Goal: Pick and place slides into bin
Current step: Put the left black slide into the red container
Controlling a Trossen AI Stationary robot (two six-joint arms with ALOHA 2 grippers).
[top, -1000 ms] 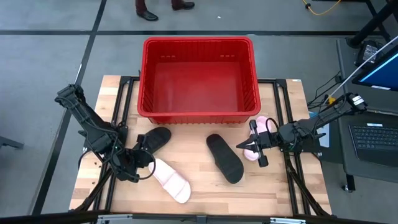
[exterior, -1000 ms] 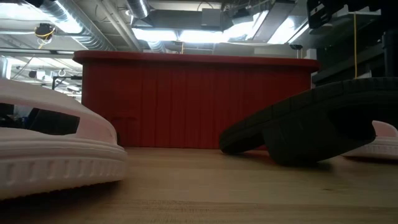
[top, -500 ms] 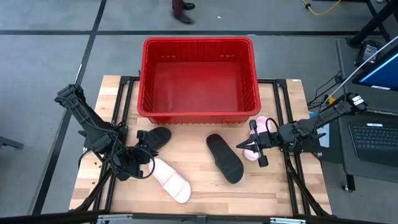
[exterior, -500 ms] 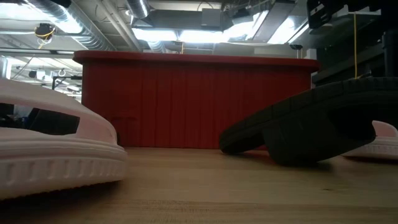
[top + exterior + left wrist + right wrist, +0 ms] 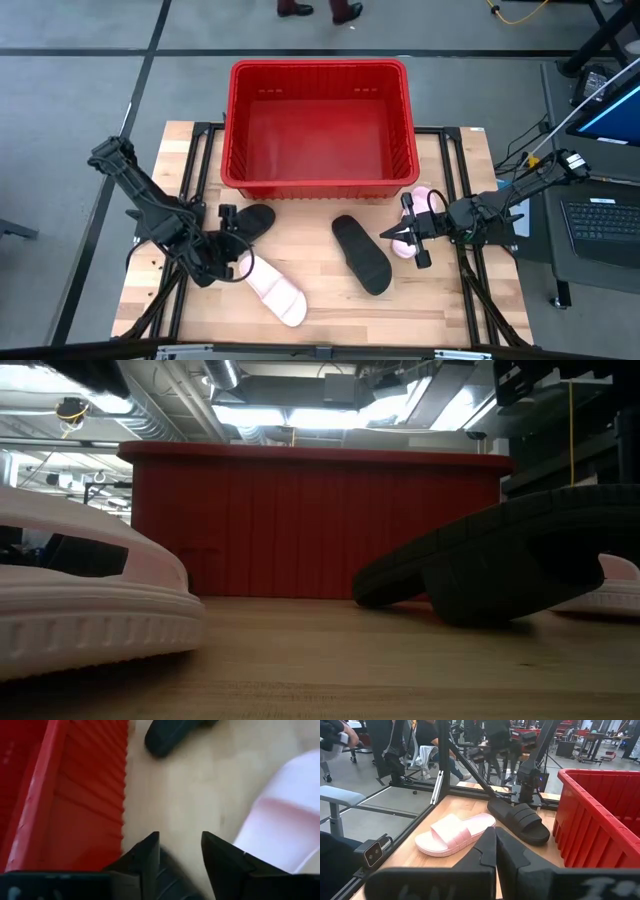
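Observation:
The red bin [image 5: 318, 66] stands at the table's far middle. One black slide [image 5: 254, 221] lies near the bin's left corner, and a pale pink slide [image 5: 275, 290] lies nearer the front edge. My left gripper [image 5: 180, 836] is open at the black slide's near-left end. Another black slide [image 5: 362, 256] lies mid-table. A second pink slide [image 5: 424, 200] lies by the bin's right corner. My right gripper [image 5: 388, 237] hangs shut beside it, pointing toward the table's left. My left gripper slants down from the table's left over the black slide's end. The slide's ribbed surface [image 5: 167, 881] shows low between the open fingers [image 5: 149, 851]. Whether they touch it I cannot tell. The slide lies flat on the table.
Bare wood [image 5: 320, 300] lies between the slides and in front of the bin. People's feet [image 5: 318, 8] show on the floor beyond the bin. A laptop [image 5: 602, 225] sits off the table's right side.
My left gripper has opened at the black slide's end and has shifted a little toward the table's far edge. The slides lie where they were. The feet beyond the bin have moved.

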